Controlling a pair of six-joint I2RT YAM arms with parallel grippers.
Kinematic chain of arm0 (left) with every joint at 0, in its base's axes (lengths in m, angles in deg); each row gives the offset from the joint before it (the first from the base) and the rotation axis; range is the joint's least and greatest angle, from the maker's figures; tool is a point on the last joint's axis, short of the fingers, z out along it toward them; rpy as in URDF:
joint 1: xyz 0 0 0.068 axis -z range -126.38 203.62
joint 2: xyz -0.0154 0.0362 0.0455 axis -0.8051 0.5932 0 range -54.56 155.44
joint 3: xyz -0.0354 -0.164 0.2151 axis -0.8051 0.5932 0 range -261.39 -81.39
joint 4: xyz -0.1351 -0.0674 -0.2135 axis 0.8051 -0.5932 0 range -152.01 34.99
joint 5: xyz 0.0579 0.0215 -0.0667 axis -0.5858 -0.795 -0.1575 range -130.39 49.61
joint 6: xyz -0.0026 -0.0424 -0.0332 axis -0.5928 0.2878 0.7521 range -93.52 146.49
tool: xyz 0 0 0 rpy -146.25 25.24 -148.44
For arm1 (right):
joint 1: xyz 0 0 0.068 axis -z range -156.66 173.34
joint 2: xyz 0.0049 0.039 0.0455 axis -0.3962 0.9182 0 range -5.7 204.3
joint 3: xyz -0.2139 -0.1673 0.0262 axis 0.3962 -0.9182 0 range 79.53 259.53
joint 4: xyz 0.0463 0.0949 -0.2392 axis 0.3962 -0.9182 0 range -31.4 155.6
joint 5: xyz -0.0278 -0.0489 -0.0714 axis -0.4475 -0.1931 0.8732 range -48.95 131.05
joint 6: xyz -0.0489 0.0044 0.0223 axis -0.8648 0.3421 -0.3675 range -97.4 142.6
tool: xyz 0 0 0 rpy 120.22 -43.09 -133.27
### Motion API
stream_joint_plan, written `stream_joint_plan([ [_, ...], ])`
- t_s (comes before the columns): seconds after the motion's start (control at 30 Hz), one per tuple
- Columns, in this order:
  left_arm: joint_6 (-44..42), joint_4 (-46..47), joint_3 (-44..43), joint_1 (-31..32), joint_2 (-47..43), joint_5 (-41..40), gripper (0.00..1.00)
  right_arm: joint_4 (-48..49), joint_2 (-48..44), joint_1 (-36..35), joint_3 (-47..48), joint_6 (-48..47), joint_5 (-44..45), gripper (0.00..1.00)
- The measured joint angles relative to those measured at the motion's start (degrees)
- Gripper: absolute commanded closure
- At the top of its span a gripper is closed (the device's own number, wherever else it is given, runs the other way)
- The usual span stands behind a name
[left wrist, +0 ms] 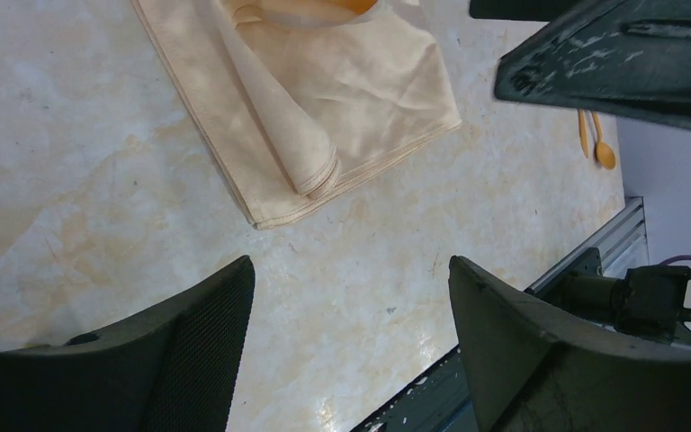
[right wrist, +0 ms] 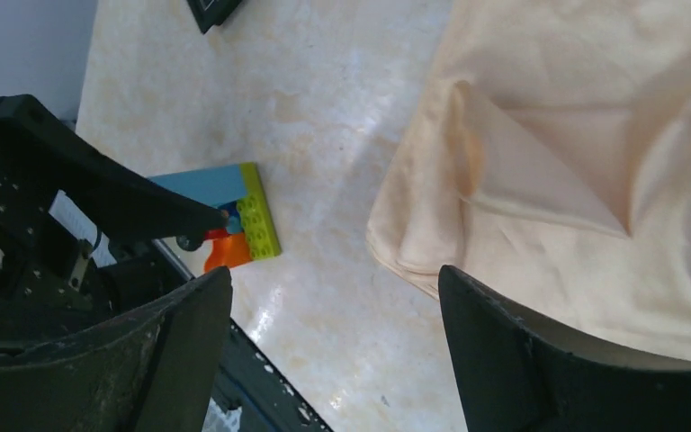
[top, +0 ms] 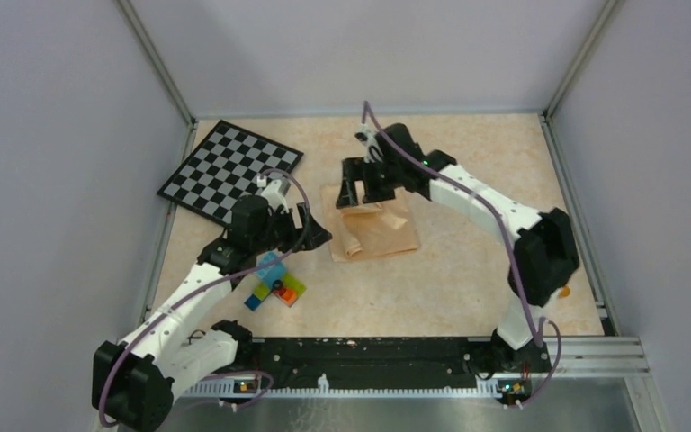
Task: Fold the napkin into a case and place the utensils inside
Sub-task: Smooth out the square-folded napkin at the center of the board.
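1. Top external view: the napkin (top: 373, 232) lies near the middle of the marbled table (top: 468, 279). It is a peach-orange cloth, partly folded into a rough, uneven rectangle, not a neat pouch.
2. From the left wrist, one layer along a long side curls over in a soft rounded fold that ends by a hemmed corner. The cloth's surface is lightly creased.
3. From the right wrist, a triangular flap lies turned back on top, and the nearby edge is bunched.
4. The right gripper (right wrist: 333, 301) hangs over the napkin's far-left part, fingers spread wide and holding nothing.
5. The left gripper (left wrist: 351, 288) sits just beside the napkin's left edge, fingers also parted, with only bare table between them.
6. The utensils (left wrist: 596, 139), a spoon and another slim orange-yellow piece, lie together near the table's right edge, well apart from the napkin.
7. A cluster of toy bricks (top: 274, 286) lies near the left gripper.
8. A checkerboard (top: 229, 171) occupies the far left corner.
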Motion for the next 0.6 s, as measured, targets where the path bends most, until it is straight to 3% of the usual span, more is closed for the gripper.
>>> stream_joint_plan([
  [0.13, -0.11, -0.11, -0.85, 0.00, 0.00, 0.04, 0.16, 11.89, -9.84, 8.26, -17.25, 5.55, -4.72, 0.15],
  [0.27, -0.33, -0.20, -1.44, 0.00, 0.00, 0.07, 0.16, 22.43, -8.17, 15.54, -27.41, 10.78, -8.52, 0.14],
  [0.6, -0.63, -0.44, -2.73, -0.04, 0.02, 0.26, 0.16, 40.44, -0.04, 13.88, -30.69, 17.38, -13.75, 0.13],
])
